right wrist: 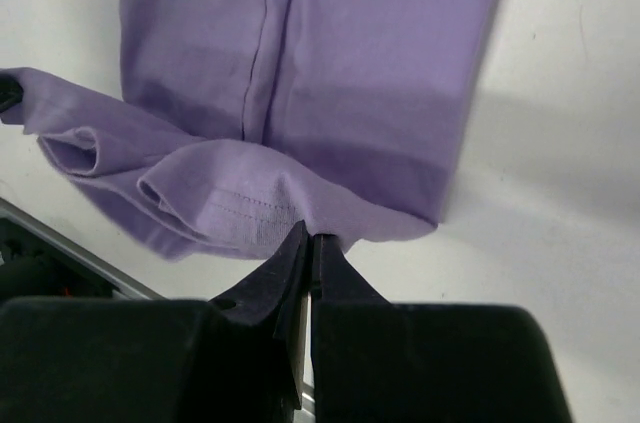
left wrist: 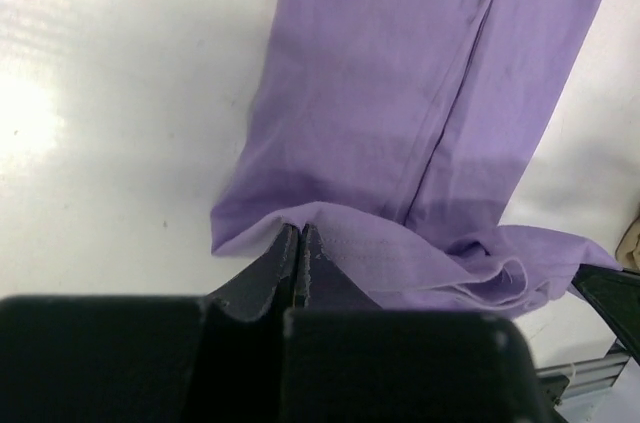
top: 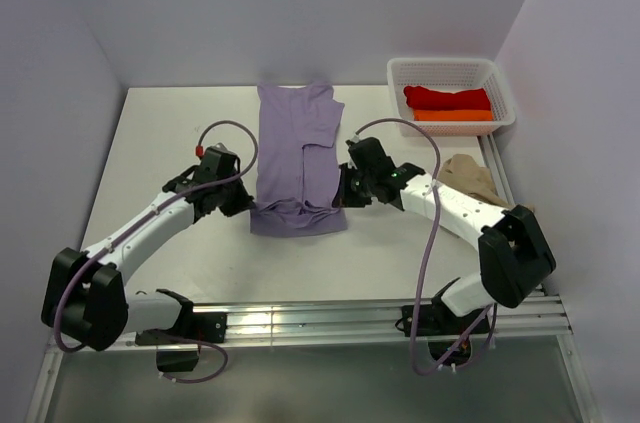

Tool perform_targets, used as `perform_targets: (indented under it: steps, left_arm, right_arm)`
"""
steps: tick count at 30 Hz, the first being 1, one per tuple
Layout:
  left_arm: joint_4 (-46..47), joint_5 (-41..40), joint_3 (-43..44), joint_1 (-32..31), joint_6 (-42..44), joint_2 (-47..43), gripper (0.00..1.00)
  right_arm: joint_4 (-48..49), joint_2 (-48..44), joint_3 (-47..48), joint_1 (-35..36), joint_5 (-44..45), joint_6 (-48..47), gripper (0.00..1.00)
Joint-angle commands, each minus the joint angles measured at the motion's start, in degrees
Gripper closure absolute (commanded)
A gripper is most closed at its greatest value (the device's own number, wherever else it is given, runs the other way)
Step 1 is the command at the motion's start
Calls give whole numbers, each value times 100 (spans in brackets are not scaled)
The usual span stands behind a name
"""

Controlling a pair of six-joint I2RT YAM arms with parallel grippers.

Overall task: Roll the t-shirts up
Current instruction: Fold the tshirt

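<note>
1. Lying long and flat in the middle of the white table point(top: 170, 133) is the purple t-shirt point(top: 298, 143). It is folded into a narrow strip that runs from the far side toward the arms.
2. The near end of the shirt is bunched up and turned over a little on top of itself.
3. The left gripper point(left wrist: 298, 235) is squeezed tight on the near left corner of the purple t-shirt. The edge of the cloth is pinched between its two black fingers.
4. The right gripper point(right wrist: 306, 235) is squeezed tight too. It pinches the near right corner of the same shirt, right at the stitched hem.
5. Both grippers are held up above the table, one on each side of the shirt's near end.
6. The beige t-shirt point(top: 470, 176) lies in a soft heap on the right side of the table, partly hidden by the right arm point(top: 460, 208).
7. A white basket point(top: 500, 83) stands at the far right corner.
8. Inside the basket, the red t-shirt point(top: 447, 98) lies at the back. The orange t-shirt point(top: 453, 115) lies just in front of it, and they touch.
</note>
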Motion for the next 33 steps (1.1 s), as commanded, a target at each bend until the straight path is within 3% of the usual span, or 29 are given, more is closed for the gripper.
perform_targets:
  steps: [1,11,33]
  left_arm:
    - [446,-99,417,95,239,271,100]
    - [719,-125,804,253,336,992,100]
    - [1185,95,1094,579,389,1625,100]
  right_arm:
    - [40,211,446,-129,-94,-212,100]
    - [-39,914,1071,-446,-191,-414,100]
    - [-4,1626,1651,-780,-323,-476,100]
